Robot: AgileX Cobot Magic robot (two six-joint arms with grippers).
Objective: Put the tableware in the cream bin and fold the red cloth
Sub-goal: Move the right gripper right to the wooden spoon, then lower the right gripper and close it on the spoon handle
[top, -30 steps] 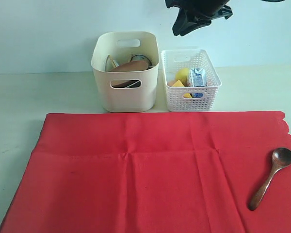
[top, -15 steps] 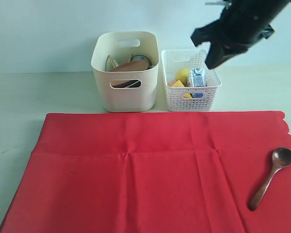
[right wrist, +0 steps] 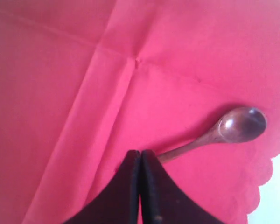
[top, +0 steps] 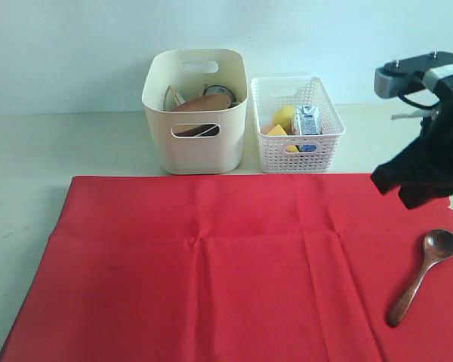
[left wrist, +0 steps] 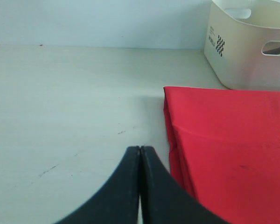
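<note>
The brown wooden spoon (top: 424, 274) lies at the lower right on the red cloth (top: 211, 264), its handle slanting down-left. The right gripper (right wrist: 140, 156), tips pressed together and holding nothing, hangs just above it, I think. It is much nearer than the left one.

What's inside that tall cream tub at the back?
In the cream bin, a brown wooden plate sits tilted, with the edge of a pale bowl and the rim of a metal cup beside it. The bin's walls hide everything lower down.

The pale bench (top: 60, 143) carries the red cloth (top: 211, 279) at its near edge. The cream bin (top: 196, 154) and the white perforated basket (top: 306, 154) stand behind the cloth, at the far edge.
</note>
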